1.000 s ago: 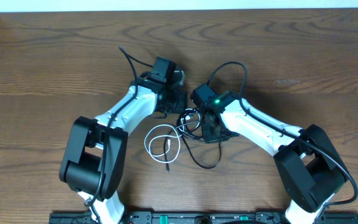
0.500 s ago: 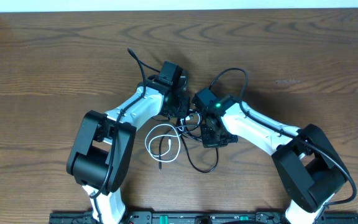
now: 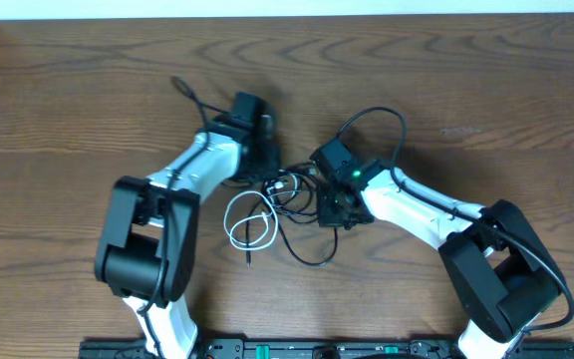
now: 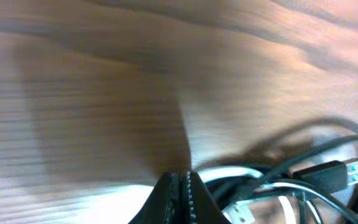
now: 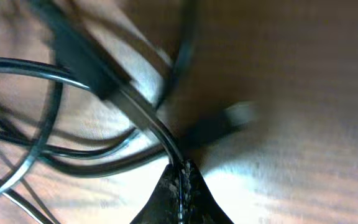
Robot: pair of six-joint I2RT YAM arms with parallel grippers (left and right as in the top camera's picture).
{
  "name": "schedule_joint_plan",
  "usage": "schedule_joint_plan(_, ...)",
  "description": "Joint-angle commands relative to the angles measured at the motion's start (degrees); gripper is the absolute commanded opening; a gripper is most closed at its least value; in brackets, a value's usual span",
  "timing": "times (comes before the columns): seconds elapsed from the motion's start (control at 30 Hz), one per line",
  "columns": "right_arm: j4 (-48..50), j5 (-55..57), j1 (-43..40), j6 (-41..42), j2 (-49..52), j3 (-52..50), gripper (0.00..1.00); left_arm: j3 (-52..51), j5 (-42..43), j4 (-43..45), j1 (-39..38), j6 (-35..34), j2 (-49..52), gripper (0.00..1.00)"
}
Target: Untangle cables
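Two tangled loops mid-frame: white cable [image 4: 229, 169], black cable [image 5: 135, 111]. Left gripper [image 4: 180, 185] closed; right gripper [image 5: 182, 177] pinches black cable.

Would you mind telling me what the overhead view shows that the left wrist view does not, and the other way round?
Only overhead: both arms, the right gripper, and the full loop of the black cable. Only left wrist: the left gripper with its fingertips pressed shut, and a black plug with a silver metal end. Both: the white cable tangled with the black one on the wooden table.
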Motion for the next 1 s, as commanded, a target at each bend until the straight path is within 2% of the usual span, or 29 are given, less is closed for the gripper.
schedule_joint_plan(0.0,2.14,2.82,-1.11,0.79,1.22,-1.6,0.01,0.52,3.76,-1.22,4.39,-1.55,-1.27,0.07)
schedule_joint_plan(0.23,9.2,18.01,-2.27,0.76,1.22,-1.6,0.01,0.5,12.7,-3.21,12.48,-1.53,-1.27,0.07)
schedule_joint_plan(0.43,11.37,28.26,-3.63,0.79,1.29,-1.62,0.01,0.5,13.22,-4.59,14.97,-1.55,-1.27,0.07)
schedule_joint_plan(0.63,11.39,23.52,-4.37,0.2,2.03,-1.64,0.01,0.5,15.74,-3.85,13.73,0.02,-1.27,0.11)
schedule_joint_plan(0.83,7.32,19.67,-4.39,-8.11,-2.93,-0.66,0.01,0.5,15.74,-3.45,13.05,0.02,-1.27,0.12)
schedule_joint_plan(0.97,8.63,9.03,-4.28,-20.22,-9.4,-0.66,0.01,0.5,15.78,-3.41,13.05,0.24,-1.25,0.12)
